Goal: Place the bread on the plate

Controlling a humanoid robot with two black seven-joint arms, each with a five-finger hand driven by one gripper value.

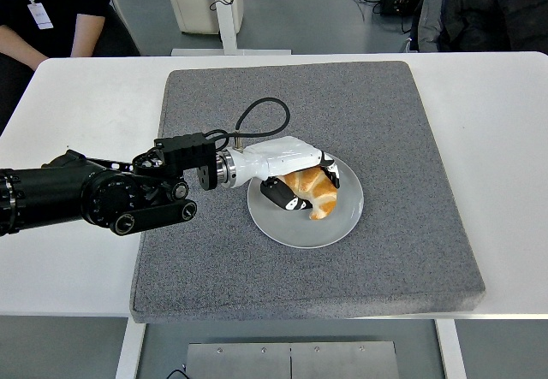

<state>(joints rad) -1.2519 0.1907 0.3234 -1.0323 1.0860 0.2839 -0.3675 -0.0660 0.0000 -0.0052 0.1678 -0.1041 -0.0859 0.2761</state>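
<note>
Left hand (295, 178) closed around bread (314, 192); bread resting on plate (342, 222); plate on grey mat (394, 122).

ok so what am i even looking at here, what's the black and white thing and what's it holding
It is one picture, taken from a camera high on a robot, looking down over its white table. The black arm coming in from the left is the robot's own, ending in a white left hand. Its fingers are curled around a piece of bread, a croissant, held over a pale round plate. The plate sits on a grey mat. The right arm is out of view. A person's sleeve shows at the top left.
</note>
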